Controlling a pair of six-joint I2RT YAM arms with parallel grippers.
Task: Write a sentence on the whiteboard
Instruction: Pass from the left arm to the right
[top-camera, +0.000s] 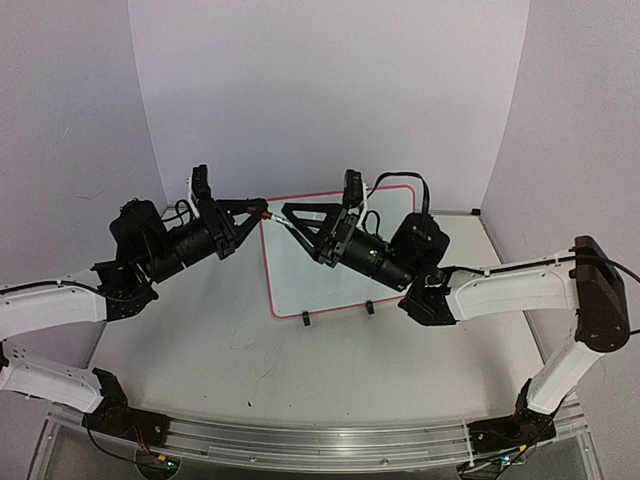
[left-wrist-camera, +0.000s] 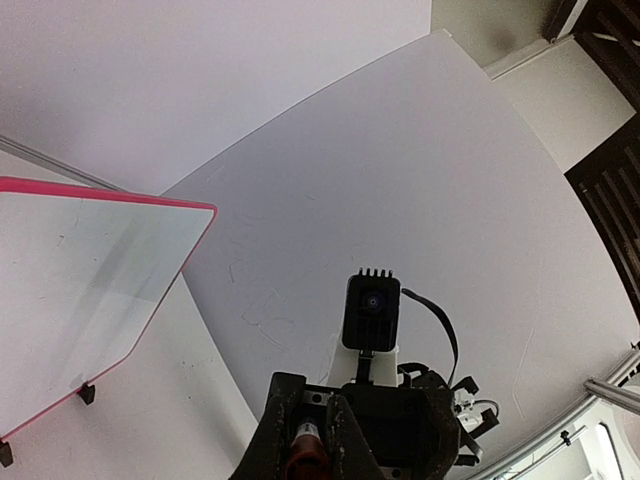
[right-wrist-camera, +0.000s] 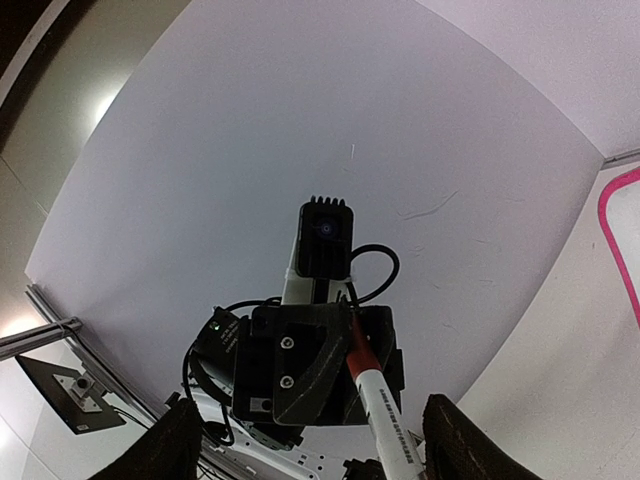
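Whiteboard (top-camera: 325, 285) at centre of top view, pink-red rim, two black feet (top-camera: 306, 320) on lower edge, on white table (top-camera: 250, 370). Cannot tell if flat or tilted. Face of board plain white w/ faint smudges only. Shows also at left side of L wrist view (left-wrist-camera: 80, 290); in R wrist view just a bit of rim at right edge (right-wrist-camera: 615, 240).

L gripper (top-camera: 262, 209) at upper-left corner of board in top view, closed tight on marker (top-camera: 282, 226). In R wrist view clamps the red end, white barrel w/ small print (right-wrist-camera: 378, 400) sticking out toward lower centre of frame. Red end visible also between own fingers at bottom of L wrist view (left-wrist-camera: 305, 455).

R gripper (top-camera: 292, 222) faces L gripper nearly tip to tip, over upper-left part of board. Fingers (right-wrist-camera: 175, 445) stand wide apart at bottom of R wrist view, one each side of barrel, not touching it.
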